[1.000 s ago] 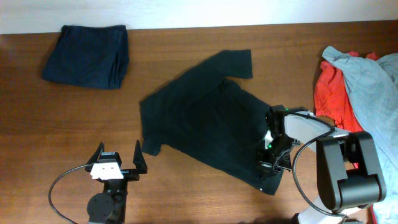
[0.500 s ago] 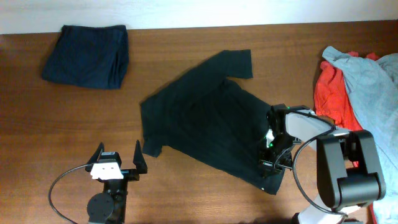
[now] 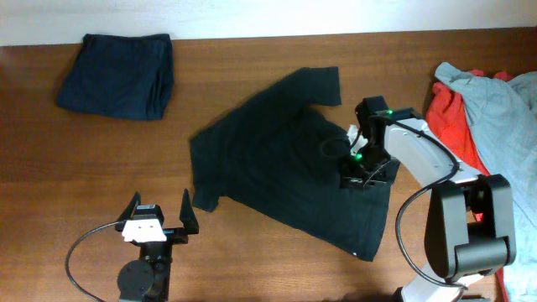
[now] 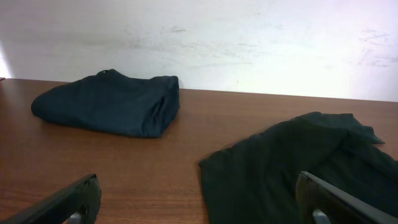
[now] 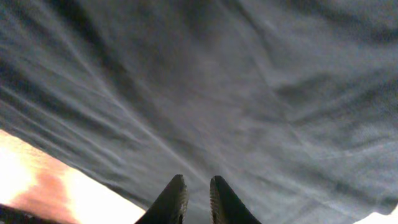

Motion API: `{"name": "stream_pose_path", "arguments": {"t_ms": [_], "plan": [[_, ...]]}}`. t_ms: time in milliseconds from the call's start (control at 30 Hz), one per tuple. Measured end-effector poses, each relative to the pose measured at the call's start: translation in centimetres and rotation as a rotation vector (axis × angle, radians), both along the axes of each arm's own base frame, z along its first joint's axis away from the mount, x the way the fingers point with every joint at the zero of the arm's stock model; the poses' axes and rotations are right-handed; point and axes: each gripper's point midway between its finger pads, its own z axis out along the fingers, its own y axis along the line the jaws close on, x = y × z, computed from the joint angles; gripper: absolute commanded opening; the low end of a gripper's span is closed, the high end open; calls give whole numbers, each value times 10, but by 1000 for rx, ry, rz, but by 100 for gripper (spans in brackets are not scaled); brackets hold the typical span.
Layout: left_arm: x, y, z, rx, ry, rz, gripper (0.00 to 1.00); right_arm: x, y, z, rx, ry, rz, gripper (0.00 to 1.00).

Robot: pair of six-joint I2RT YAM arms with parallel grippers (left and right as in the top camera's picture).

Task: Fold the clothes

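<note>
Spreading the black T-shirt [image 3: 285, 168] for folding
It lies flat mid-tabletop [image 3: 84, 184]. The right end effector [image 5: 196, 186] hangs over its right side, barely parted and gripping nothing, probably letting the cloth settle. The left end effector [image 3: 159, 205] waits released, near left.

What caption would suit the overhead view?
Right hand over a spread black T-shirt, left hand open nearby; folded navy garment far left, red and grey clothes heaped right.
</note>
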Motion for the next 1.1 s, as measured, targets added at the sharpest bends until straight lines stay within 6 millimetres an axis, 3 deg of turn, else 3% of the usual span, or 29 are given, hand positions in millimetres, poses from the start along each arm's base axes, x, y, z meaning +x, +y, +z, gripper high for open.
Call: {"name": "stream_pose_path", "arguments": {"t_ms": [233,467,600,733,800,933,1000,1033,1100], "plan": [[0,0,0,0,-1,2,99,17,81,14,226,-206,298,11],[-1,22,13,-3,-51,127,99,31,168,37,363,-464,539,11],[-2,27,3,8,-12,156,99,23,198,45,403,-514,597,11],[-3,16,2,18,59,92,99,17,228,54,449,-586,663,12],[-3,13,18,19,83,70,99,17,240,57,438,-634,695,12],[6,20,84,13,75,93,100,16,255,57,366,-717,747,12],[14,27,115,14,80,119,99,18,262,58,328,-771,773,27],[22,32,133,12,89,134,99,19,267,59,302,-802,788,43],[34,39,147,12,124,158,99,18,270,59,275,-821,804,59]]}}
